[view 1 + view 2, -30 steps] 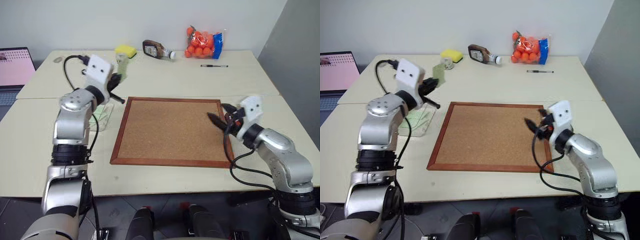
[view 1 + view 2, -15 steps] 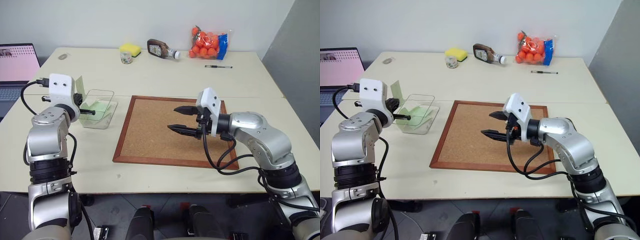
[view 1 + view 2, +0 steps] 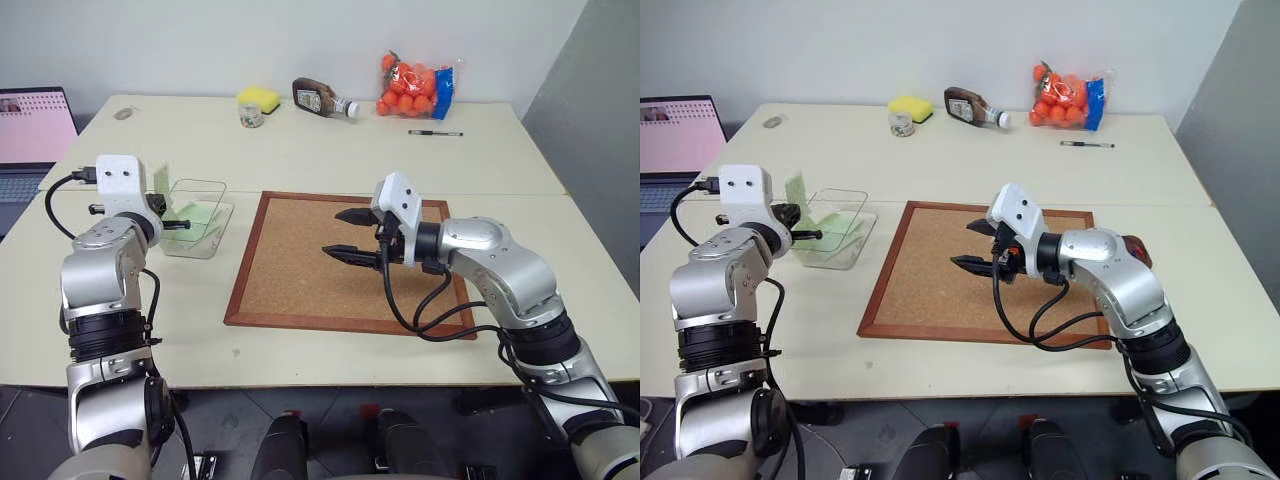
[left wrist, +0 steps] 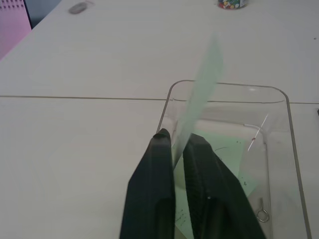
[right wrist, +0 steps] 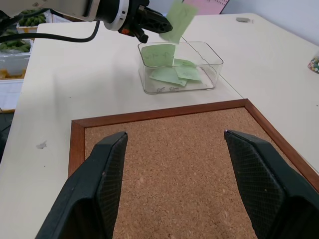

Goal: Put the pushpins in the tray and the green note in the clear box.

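The left end effector (image 4: 178, 144) pinches a pale mint-green square paper note (image 4: 202, 89) upright over the left rim of the transparent rectangular plastic box (image 3: 200, 218), which already contains other green slips. The right end effector (image 5: 174, 149) hangs spread wide and empty over the wood-framed cork board (image 3: 310, 262) on the pale surface (image 3: 330, 150).

— What's the room like?
— Plain white wall (image 3: 200, 40) behind, grey wall (image 3: 590, 110) at right.
— Furniture?
— Pale cream tables (image 3: 330, 150) pushed together, a seam between them; dark floor (image 3: 330, 410) below.
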You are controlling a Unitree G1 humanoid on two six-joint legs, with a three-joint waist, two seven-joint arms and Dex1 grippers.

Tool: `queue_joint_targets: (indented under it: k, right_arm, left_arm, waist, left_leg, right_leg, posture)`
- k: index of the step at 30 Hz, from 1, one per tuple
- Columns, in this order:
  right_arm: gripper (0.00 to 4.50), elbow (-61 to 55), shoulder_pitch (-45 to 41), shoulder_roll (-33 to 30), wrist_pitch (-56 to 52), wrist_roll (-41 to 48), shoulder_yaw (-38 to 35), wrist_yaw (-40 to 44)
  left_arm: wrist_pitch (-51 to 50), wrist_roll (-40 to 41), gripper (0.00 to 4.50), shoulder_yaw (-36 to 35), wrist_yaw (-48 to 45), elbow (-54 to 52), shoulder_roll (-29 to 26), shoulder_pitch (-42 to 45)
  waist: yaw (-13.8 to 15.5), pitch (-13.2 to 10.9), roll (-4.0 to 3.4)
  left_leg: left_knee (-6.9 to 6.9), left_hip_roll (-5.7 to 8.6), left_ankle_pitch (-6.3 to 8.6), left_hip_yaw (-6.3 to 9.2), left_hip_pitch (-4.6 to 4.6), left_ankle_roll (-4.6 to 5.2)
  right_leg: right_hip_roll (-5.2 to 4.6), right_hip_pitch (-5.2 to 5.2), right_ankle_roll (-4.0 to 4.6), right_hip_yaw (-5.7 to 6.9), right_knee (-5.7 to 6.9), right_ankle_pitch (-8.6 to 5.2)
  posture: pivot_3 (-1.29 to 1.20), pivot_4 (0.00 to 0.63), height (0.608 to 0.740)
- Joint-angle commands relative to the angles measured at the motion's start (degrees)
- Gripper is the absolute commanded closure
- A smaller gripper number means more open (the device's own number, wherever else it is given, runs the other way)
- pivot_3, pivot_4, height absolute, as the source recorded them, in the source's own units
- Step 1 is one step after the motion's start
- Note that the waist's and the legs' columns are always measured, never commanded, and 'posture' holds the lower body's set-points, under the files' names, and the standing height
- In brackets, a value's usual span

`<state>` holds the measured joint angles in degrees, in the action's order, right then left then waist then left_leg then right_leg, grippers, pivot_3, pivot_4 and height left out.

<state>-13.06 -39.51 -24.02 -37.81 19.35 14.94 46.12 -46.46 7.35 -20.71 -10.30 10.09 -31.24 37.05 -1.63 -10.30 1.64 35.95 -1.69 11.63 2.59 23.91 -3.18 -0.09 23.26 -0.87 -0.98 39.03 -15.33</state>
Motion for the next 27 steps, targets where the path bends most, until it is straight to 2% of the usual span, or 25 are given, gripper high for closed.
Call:
queue_joint_targets:
  k: [1, 8, 13, 20, 27]
  right_arm:
    - [1.21, -0.8, -1.7, 0.5, 1.4, -0.3, -0.4, 0.1]
    - [1.21, -0.8, -1.6, 0.5, 1.4, -0.9, -0.8, -0.1]
    - [1.21, -1.8, -0.3, 0.7, 1.5, -0.6, -2.9, -2.1]
    - [1.21, -6.2, 13.4, 3.2, 7.3, -0.2, -14.7, -12.1]
    - [1.21, -4.2, 21.2, 4.8, 14.3, -4.4, -18.7, -20.1]
  left_arm:
    - [-2.0, 2.1, 3.04, -1.2, 0.3, -1.9, 0.0, 1.7]
    - [-2.0, 3.2, 1.61, -0.8, 1.7, -2.8, 0.2, 2.3]
    - [3.7, 3.3, 0.47, 2.1, -0.7, -7.2, 0.4, 1.3]
    - [14.1, 1.5, 0.47, 14.7, -11.3, -18.3, -1.1, -4.8]
    - [21.5, 2.5, 0.47, 18.5, -15.5, -21.3, 1.9, -10.9]
  waist:
    - [0.0, 0.0, 0.0]
    - [0.0, 0.0, 0.0]
    - [0.0, 0.0, 0.0]
    - [0.5, 0.0, 0.03]
    - [-0.3, 0.0, 0.02]
  left_leg:
    - [0.0, 0.0, 0.0, 0.01, 0.0, 0.0]
    - [0.0, 0.0, 0.0, 0.03, 0.0, 0.0]
    - [0.0, 0.02, 0.0, 0.02, 0.01, -0.01]
    - [-0.04, 0.06, 0.0, 0.04, 0.02, -0.03]
    - [-0.04, 0.0, 0.0, -0.15, -0.09, -0.02]
  right_leg:
    - [0.0, 0.0, 0.0, 0.0, 0.0, 0.0]
    - [0.0, 0.0, 0.01, 0.01, 0.0, 0.0]
    - [-0.02, 0.0, 0.01, 0.01, 0.0, 0.01]
    - [-0.13, -0.05, 0.02, 0.0, -0.03, 0.01]
    - [-0.01, -0.03, 0.0, -0.15, 0.01, 0.01]
  posture:
    - [0.0, 0.15, 0.74]
    - [0.0, 0.15, 0.74]
    - [0.0, 0.15, 0.74]
    - [0.0, 0.15, 0.74]
    - [0.0, 0.15, 0.74]
